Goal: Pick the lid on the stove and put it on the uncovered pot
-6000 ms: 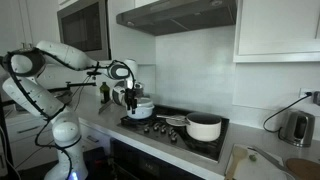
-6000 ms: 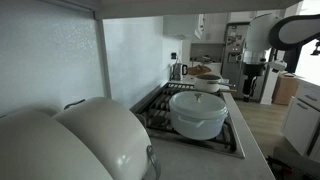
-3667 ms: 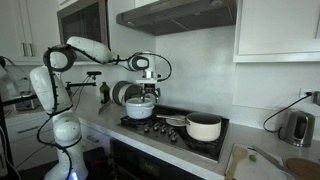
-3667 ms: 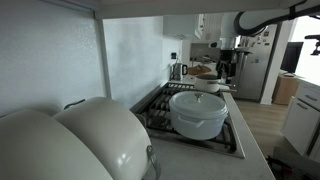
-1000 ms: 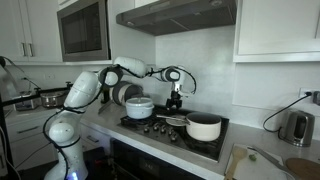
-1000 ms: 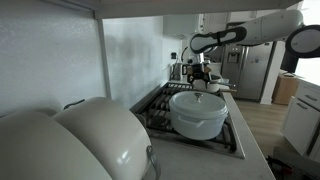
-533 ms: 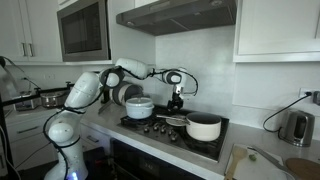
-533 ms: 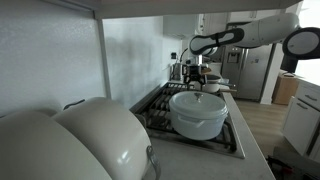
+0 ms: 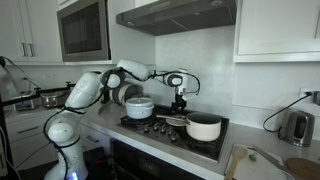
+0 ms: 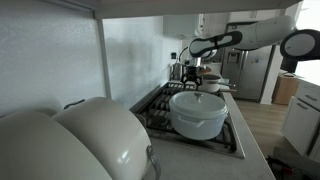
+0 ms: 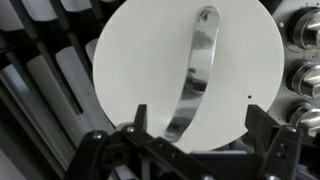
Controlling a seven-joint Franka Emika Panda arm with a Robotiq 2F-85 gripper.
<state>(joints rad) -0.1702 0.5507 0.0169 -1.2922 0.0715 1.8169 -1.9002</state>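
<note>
Now the gripper (image 11: 197, 140) hangs with its jaws spread wide just above the lid (image 11: 140, 70), which fills the middle of the wrist view and lies flat on the stove (image 11: 40, 85). In an exterior view the uncovered pot (image 9: 204, 127) sits right of centre, near the gripper.

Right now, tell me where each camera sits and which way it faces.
An exterior view: before the counter, facing stove and wall; the whole arm shows, gripper over the stove.
An exterior view: low at the counter's end, looking along it over the round pot; arm at upper right.
Wrist view: looks straight down on the lid; the open gripper shows at the bottom edge.
Both exterior views share stove, round pot and arm.
</note>
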